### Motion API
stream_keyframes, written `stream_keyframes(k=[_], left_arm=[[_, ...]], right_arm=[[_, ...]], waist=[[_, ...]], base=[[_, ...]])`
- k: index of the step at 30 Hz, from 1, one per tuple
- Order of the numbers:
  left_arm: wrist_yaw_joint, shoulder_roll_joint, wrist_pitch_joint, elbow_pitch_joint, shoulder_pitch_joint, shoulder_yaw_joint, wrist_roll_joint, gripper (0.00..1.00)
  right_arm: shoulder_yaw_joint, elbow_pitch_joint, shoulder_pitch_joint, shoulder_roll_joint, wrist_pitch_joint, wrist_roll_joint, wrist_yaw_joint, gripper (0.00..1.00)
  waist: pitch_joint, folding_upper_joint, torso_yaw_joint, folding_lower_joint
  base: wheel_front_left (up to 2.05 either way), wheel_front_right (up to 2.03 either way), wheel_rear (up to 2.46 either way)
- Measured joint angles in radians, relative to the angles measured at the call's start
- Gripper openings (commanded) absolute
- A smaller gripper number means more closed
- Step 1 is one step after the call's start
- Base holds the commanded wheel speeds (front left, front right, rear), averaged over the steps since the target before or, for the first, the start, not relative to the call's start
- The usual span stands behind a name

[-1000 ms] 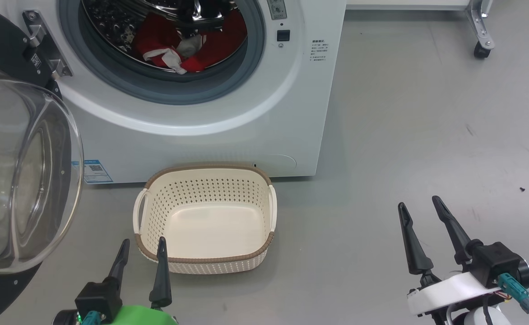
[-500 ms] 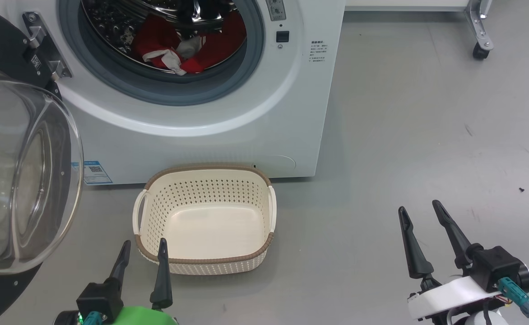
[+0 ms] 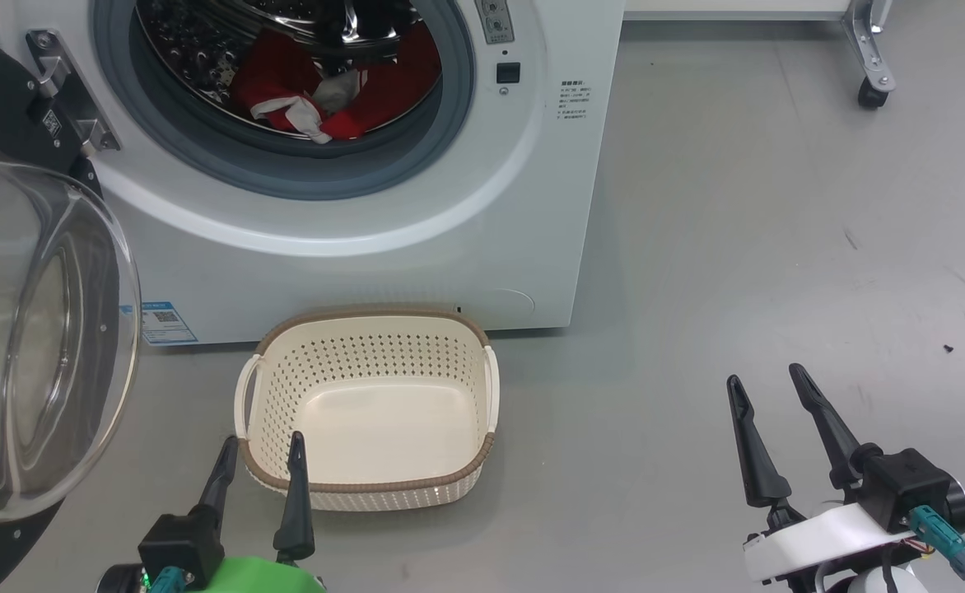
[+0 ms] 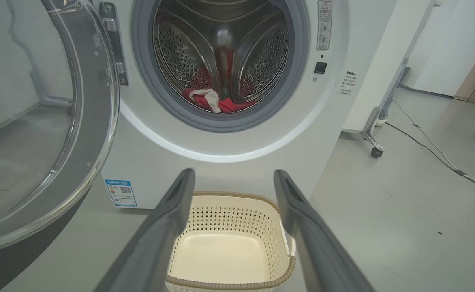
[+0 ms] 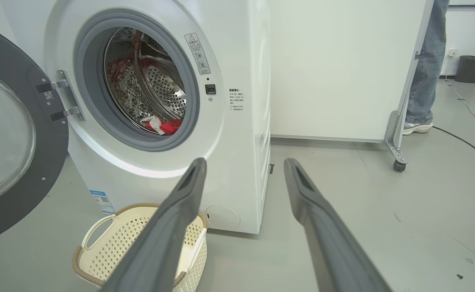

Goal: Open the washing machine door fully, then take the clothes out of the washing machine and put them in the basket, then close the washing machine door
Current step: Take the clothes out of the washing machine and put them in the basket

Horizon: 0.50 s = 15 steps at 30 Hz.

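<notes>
Both jaws stand open, empty. Red soft garments with white cloth (image 3: 318, 95) lie in the steel drum (image 3: 190, 41), far above the left jaws; cream perforated basket (image 3: 371, 315) just ahead. Reaching up, these jaws may bump the round black-rimmed glass door (image 3: 38, 329) beside them

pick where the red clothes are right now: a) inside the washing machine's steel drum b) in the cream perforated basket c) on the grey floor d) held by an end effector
a: the bright red clothes with white trim lie at the bottom of the steel drum of the white front-loading washing machine, and the cream perforated plastic basket shows only its bare bottom.
</notes>
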Motion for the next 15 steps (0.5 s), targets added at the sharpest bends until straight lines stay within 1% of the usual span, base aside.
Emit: stream_keyframes(k=[6,15], left_arm=[[0.0,0.0,0.0,-0.001,-0.001,0.0,0.001,1.0],[0.0,0.0,0.0,-0.003,-0.002,-0.006,0.001,1.0]], right_arm=[[0.0,0.0,0.0,0.0,0.0,0.0,0.0,1.0],[0.0,0.001,0.0,0.0,0.0,0.0,0.0,1.0]], waist=[[0.001,0.0,0.0,0.0],[-0.007,0.0,0.005,0.0]], base=[[0.79,-0.79,0.0],[0.97,-0.97,0.0]])
